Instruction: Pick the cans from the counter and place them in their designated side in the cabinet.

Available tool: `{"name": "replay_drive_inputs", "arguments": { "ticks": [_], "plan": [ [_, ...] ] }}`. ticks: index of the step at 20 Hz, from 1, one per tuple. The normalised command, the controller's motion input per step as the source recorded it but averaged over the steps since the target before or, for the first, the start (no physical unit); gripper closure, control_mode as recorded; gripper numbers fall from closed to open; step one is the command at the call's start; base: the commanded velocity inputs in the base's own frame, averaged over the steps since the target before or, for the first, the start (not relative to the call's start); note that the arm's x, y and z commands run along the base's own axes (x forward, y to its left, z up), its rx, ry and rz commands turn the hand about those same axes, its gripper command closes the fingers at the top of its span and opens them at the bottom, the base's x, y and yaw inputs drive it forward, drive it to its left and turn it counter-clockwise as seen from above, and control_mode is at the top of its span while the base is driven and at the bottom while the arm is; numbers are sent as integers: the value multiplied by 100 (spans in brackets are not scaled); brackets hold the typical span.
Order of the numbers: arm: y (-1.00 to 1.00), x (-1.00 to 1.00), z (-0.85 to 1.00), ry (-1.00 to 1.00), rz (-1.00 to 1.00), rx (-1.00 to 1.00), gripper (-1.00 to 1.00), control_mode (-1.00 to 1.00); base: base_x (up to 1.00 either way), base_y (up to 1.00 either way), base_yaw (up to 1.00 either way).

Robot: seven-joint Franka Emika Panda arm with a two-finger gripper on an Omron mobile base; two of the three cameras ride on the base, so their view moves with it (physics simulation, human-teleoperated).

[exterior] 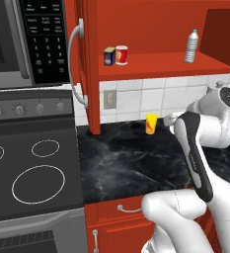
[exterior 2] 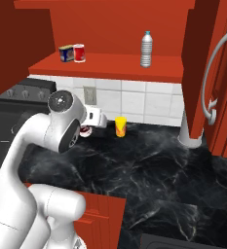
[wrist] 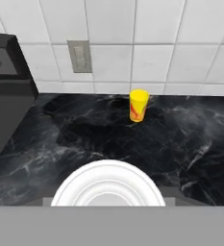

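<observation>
Maroon with a white band, the second can (exterior 2: 86, 130) sits between the fingers of my pincer (exterior 2: 88, 125), which is closed narrow around its sides. In the hand view its pale round top (wrist: 107, 185) lies right below the camera, so I judge the grip is centred and the can hangs upright. Whether its base is clear of the black marble worktop (exterior: 131, 163) I cannot tell.

The red can (exterior: 121, 55) stands on the cabinet shelf (exterior: 161, 63) at its left end, just beside the blue-and-yellow box (exterior: 109, 56), and the water bottle (exterior: 192, 46) stands well apart toward the right end. That looks like the sorting: cans left, drinks right. So I judge half the task done, and this can belongs next to its red partner.

The yellow cup (exterior: 151, 124) stands near the tiled wall, just ahead of my hand. I hold low and short of it, presumably so a straight lift will not knock it. The open door with its curved handle (exterior: 76, 64) leaves the shelf front free for the way up.
</observation>
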Motion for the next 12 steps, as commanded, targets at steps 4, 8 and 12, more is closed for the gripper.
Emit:
{"name": "replay_drive_inputs", "arguments": {
  "ticks": [4,8,12],
  "plan": [
    [0,-48,31,-5,0,0,100,-100,0,0,0],
    [0,-39,33,-2,0,0,100,-100,0,0,0],
    [0,-42,32,-1,0,0,100,-100,0,0,0]
  ]
}}
